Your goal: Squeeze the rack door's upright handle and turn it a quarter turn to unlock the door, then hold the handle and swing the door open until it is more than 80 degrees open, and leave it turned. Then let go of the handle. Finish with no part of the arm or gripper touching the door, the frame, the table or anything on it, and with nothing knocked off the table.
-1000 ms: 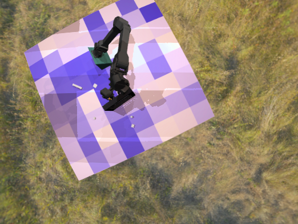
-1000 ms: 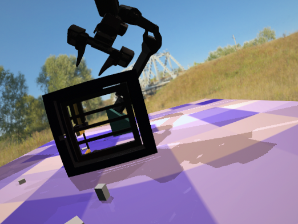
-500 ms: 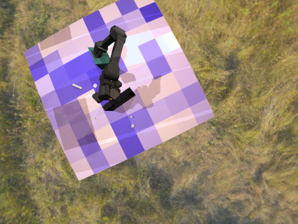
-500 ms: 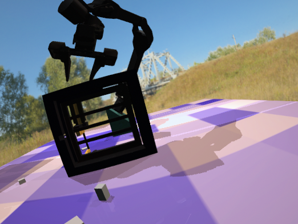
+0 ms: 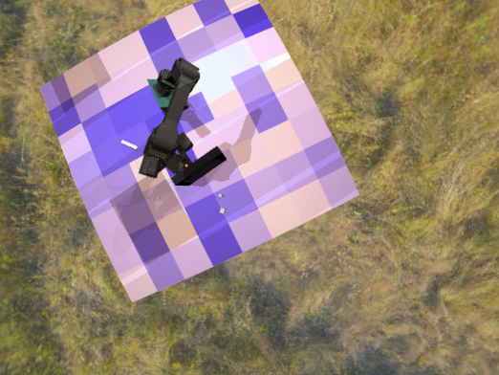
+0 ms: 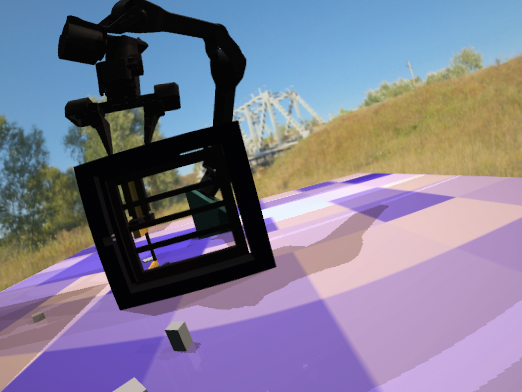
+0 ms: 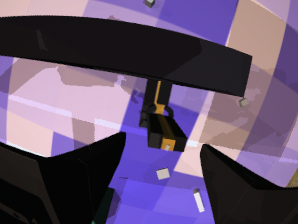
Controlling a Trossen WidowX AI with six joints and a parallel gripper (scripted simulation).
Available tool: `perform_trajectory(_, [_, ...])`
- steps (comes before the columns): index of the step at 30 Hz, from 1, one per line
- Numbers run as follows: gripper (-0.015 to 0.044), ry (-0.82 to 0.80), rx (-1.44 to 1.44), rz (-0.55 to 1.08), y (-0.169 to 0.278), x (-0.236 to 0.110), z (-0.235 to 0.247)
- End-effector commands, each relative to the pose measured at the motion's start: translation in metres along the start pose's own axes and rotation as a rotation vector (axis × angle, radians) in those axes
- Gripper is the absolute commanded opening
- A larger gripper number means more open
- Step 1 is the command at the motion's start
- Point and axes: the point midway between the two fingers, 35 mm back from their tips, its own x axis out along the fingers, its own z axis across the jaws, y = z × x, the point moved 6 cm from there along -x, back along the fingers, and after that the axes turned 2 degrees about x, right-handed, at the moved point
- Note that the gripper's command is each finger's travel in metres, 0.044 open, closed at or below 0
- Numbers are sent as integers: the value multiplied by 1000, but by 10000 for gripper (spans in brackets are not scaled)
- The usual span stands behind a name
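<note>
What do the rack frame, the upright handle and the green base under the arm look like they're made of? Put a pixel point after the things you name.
Rack frame (image 5: 200,166) (image 6: 258,210): perhaps painted metal or plastic; flat black.
Handle (image 7: 167,131): possibly metal or plastic, black with smooth yellow-orange parts.
Green base (image 5: 163,99) (image 6: 207,216): material unclear; even dark green, without visible grain.

Purple-and-pink patchwork table (image 5: 306,177) (image 6: 425,280) (image 7: 95,100), folks
Rack frame's (image 5: 201,167) (image 6: 257,220) (image 7: 125,45) plain black, handle's (image 6: 134,195) (image 7: 168,131) black with orange, base plate's (image 5: 163,101) (image 6: 204,215) dark green.

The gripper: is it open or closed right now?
Open: in the wrist view its two fingers stand apart, nothing held between them.
</note>
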Motion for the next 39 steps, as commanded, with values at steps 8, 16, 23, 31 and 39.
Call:
perform_trajectory(8, [282, -138, 59, -9, 9, -3, -21])
perform_trajectory(16, [282, -131, 58, 10, 8, 8, -20])
perform_trajectory(23, [282, -123, 58, 30, 7, 19, -18])
perform_trajectory(31, [282, -114, 57, 52, 6, 32, -16])
perform_trajectory(39, [282, -104, 55, 74, 5, 45, -14])
